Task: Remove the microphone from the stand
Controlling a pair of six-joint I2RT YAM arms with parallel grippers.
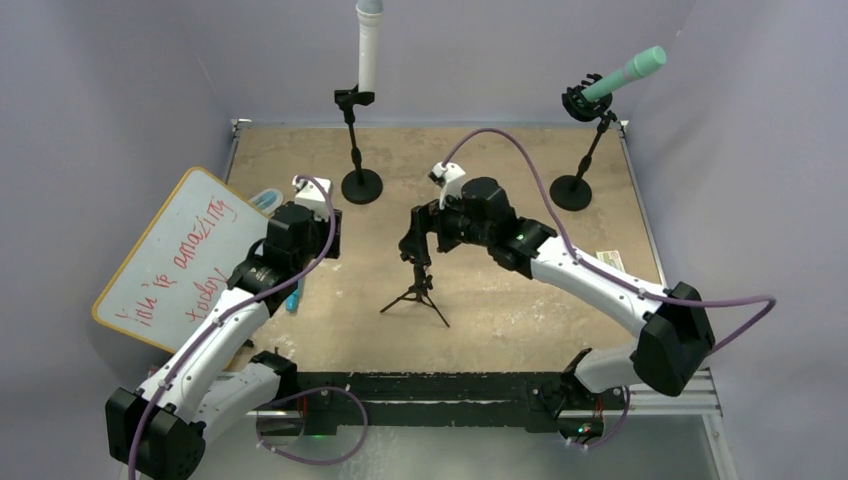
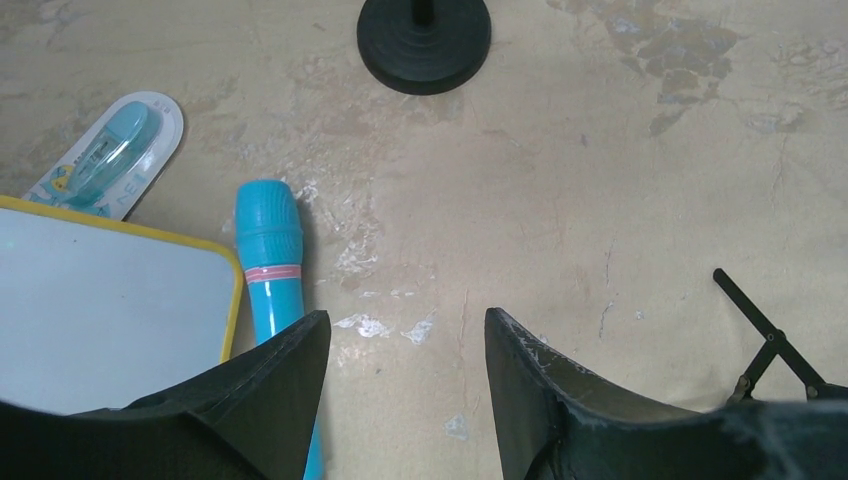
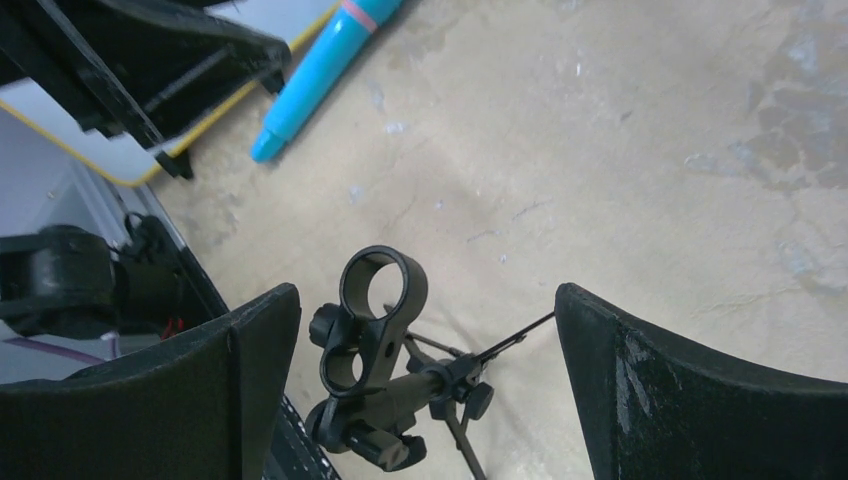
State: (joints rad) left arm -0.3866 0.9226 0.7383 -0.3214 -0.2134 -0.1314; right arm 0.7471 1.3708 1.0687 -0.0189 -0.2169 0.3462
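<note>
Blue microphone (image 2: 268,250) is seen lying flat on the table (image 1: 490,310) at the left of the left wrist view, off the stand, its length running just beside the yellow edge of the whiteboard (image 2: 100,300), with its lower end hidden behind one finger. The left gripper (image 2: 405,330) is held above it with jaws apart and nothing between them; bare table is shown ahead, up to a round black base (image 2: 425,40) at the top edge. A packaged item (image 2: 115,150) is seen at the upper left, near the board's corner. In the right wrist view the right gripper (image 3: 425,300) is spread wide on either side of the tripod stand (image 3: 375,320), and no contact with it is visible; table is seen through the clip's ring. In the top view a white microphone (image 1: 368,50) and a green microphone (image 1: 625,75) are held on stands along the far edge, well apart from both arms.
</note>
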